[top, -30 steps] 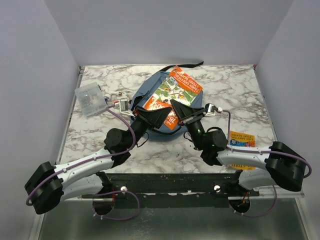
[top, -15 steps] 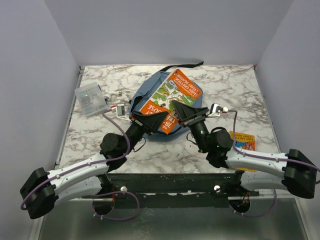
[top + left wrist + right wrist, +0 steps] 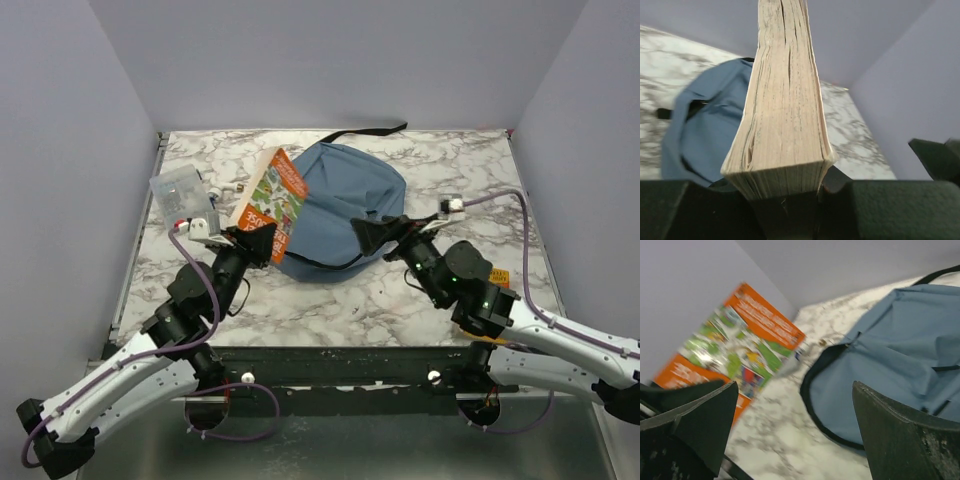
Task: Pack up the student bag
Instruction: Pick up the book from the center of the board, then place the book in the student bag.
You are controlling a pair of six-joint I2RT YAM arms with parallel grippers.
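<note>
The soft dusty-blue fabric backpack (image 3: 345,200) lies flat in the middle of the marble tabletop (image 3: 450,165), nearer its far edge. The left pincer (image 3: 262,240) pinches the lower end of a thick paperback book with an orange and green cover (image 3: 272,200), holding it tilted upright just beside the bag's left side, while the right pincer (image 3: 378,235) stands spread wide and empty at the bag's near right rim. To do this well, I judge the right pincer should catch the black zipper edge (image 3: 325,265) and lift the mouth, so the left can lay the book flatter and feed it in narrow edge first.
</note>
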